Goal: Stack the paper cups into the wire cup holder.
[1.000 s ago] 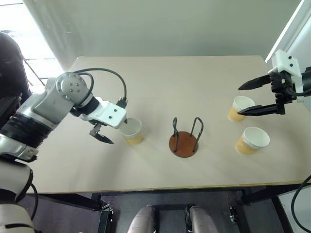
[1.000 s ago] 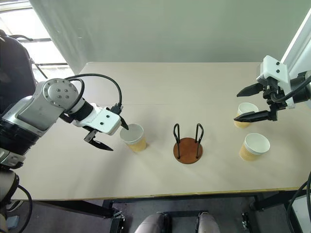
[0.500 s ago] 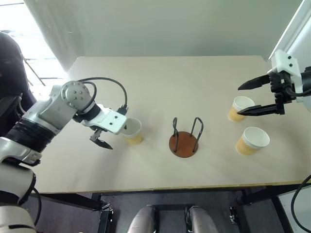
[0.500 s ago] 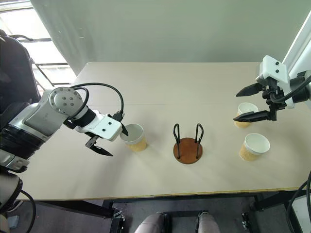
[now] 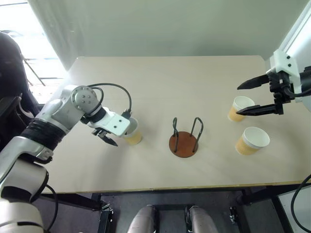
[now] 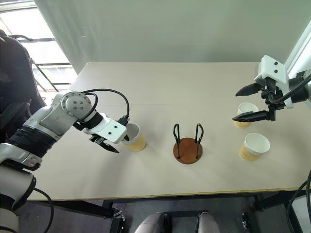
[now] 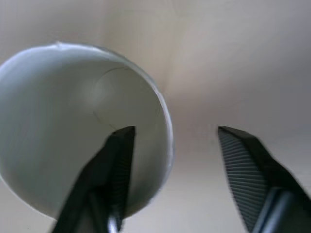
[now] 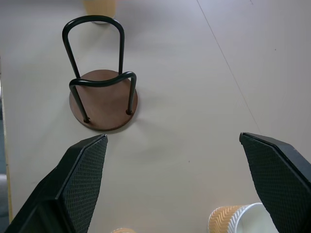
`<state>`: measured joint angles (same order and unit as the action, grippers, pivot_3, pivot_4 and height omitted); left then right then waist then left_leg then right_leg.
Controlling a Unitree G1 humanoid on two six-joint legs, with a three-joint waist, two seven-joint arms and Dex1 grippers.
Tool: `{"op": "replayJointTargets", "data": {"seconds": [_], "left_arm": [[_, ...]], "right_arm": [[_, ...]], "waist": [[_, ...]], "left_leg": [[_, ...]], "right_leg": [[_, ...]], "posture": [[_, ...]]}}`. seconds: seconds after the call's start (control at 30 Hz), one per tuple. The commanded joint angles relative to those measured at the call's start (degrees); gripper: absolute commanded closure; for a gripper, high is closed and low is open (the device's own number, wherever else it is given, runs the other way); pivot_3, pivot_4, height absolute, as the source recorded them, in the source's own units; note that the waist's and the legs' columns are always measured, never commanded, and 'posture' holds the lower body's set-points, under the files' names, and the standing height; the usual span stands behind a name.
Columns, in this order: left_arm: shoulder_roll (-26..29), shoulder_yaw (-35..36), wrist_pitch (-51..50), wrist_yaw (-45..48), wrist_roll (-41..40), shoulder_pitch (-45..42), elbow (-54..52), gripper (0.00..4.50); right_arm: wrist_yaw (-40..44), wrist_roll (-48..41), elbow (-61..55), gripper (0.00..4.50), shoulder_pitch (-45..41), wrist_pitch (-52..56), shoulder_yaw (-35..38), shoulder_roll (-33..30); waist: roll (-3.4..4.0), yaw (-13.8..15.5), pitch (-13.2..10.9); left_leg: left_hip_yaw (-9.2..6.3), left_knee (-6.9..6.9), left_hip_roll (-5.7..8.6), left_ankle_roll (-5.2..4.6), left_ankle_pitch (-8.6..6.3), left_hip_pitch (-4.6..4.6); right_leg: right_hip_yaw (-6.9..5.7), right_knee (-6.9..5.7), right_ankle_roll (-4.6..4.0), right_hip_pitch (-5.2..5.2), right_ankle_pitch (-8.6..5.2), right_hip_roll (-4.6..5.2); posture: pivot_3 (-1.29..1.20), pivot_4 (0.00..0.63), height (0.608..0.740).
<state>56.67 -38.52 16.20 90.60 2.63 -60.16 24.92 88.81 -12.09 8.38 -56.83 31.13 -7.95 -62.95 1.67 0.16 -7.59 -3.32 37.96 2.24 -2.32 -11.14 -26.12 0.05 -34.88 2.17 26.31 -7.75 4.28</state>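
Observation:
Three tan ribbed paper cups stand upright on the table. My left gripper (image 5: 120,137) points down over the left cup (image 5: 133,137). In the left wrist view one finger (image 7: 119,165) reaches inside the cup (image 7: 58,126) and the other is outside its rim with a gap, so the gripper is open astride the wall. The wire cup holder (image 5: 183,143) stands empty at mid-table, also seen as the holder (image 8: 103,99) in the right wrist view. My right gripper (image 5: 239,100) hovers open and empty above the far right cup (image 5: 240,108). The near right cup (image 5: 251,140) stands in front of it.
The pale table (image 5: 160,82) has bare room behind and between the cups and the holder. A grey wall runs along its far edge. A white panel (image 5: 301,34) stands at the right.
My left gripper has sunk lower over the left cup and its fingers have narrowed around the cup's wall. The right arm and the other cups have stayed still.

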Motion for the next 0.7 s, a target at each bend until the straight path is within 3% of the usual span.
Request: {"op": "replayJointTargets", "data": {"seconds": [0.03, 0.17, 0.4, 0.7], "left_arm": [[1.8, 0.3, 1.4, 1.9, -0.8, -2.2, -0.3, 2.94], [2.6, -0.8, 0.7, 1.9, -2.1, -3.4, -0.3, 4.43], [3.3, -3.7, -3.1, 1.9, -7.2, -6.3, 1.5, 4.48], [-0.8, -5.8, -5.7, 1.9, -12.3, -16.2, 10.7, 4.48]], "right_arm": [[-0.5, -0.3, -1.5, 0.00, -0.3, 0.0, 1.3, -0.6], [-0.4, -0.1, -1.1, 0.00, -0.4, -0.3, 1.2, -0.6], [0.3, -0.1, 0.0, 0.00, 0.9, -1.8, 1.4, -1.0], [0.4, -0.5, 2.6, 0.00, 2.7, -5.5, 2.2, -0.8]], "waist": [[0.00, 0.0, 0.0], [0.00, 0.0, 0.0], [0.00, 0.0, 0.0], [0.00, 0.1, 0.0]], "left_leg": [[0.00, 0.00, 0.00, 0.00, 0.00, 0.00], [0.00, 0.00, 0.01, -0.01, 0.00, -0.01], [0.00, 0.00, 0.00, 0.01, -0.01, 0.00], [0.00, 0.02, 0.01, 0.00, -0.01, -0.06]], "right_leg": [[0.00, 0.00, 0.01, 0.00, -0.01, 0.00], [0.00, 0.00, 0.01, 0.00, -0.01, 0.00], [0.00, -0.01, 0.00, 0.00, -0.01, 0.00], [0.00, 0.01, 0.01, -0.01, -0.01, 0.01]], "posture": [[0.00, 0.150, 0.740], [0.00, 0.150, 0.740], [0.00, 0.150, 0.740], [0.00, 0.150, 0.740]]}}
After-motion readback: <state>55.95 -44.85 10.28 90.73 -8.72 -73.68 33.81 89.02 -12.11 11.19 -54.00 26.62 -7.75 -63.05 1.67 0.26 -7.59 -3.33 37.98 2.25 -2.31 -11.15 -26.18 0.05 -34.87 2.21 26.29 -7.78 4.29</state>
